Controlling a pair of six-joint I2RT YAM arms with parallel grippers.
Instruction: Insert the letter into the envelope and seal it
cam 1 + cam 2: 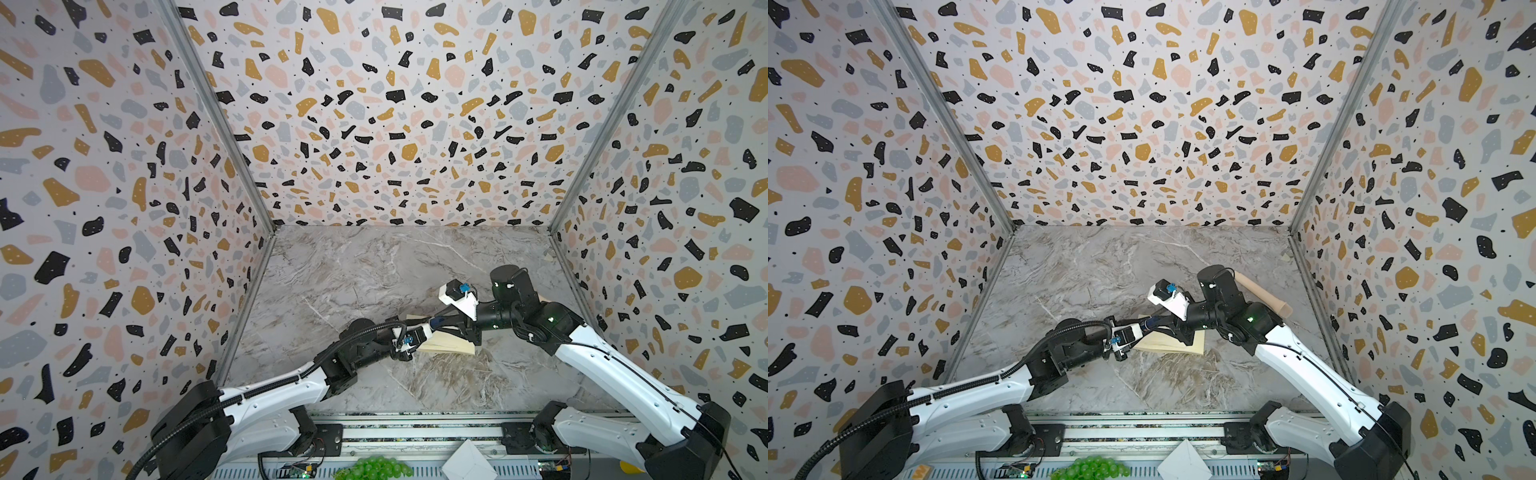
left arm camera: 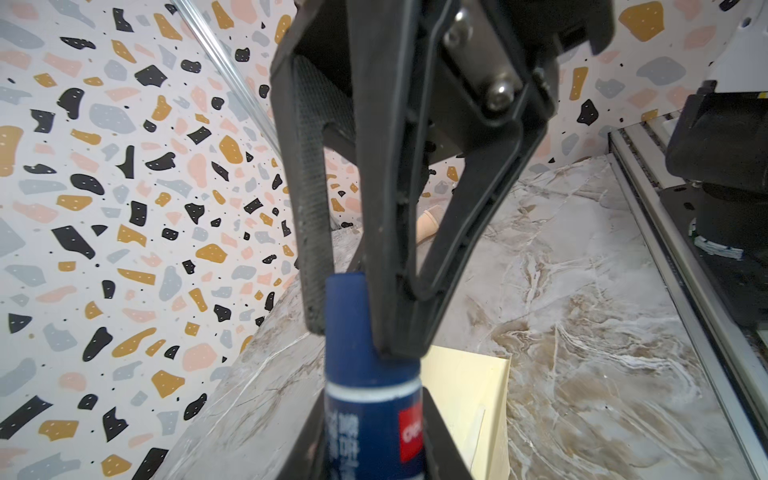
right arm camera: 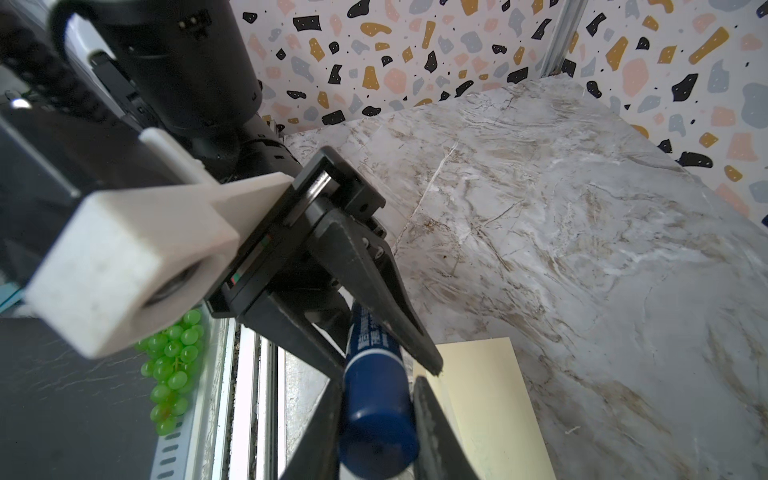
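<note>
Left wrist view: squeezing the blue plastic glue stick (image 2: 365, 374) with the left gripper (image 2: 374, 449); pinching its cap with the right gripper (image 2: 357, 328); hanging over the pale cream paper envelope (image 2: 465, 395) on the marble table (image 2: 582, 311); needing a straight, gentle pull; not seeing the letter.

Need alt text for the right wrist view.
A blue glue stick is clamped at its cap end by the right gripper and along its body by the left gripper, above a cream envelope on the marble table. Green grapes lie by the rail.
</note>
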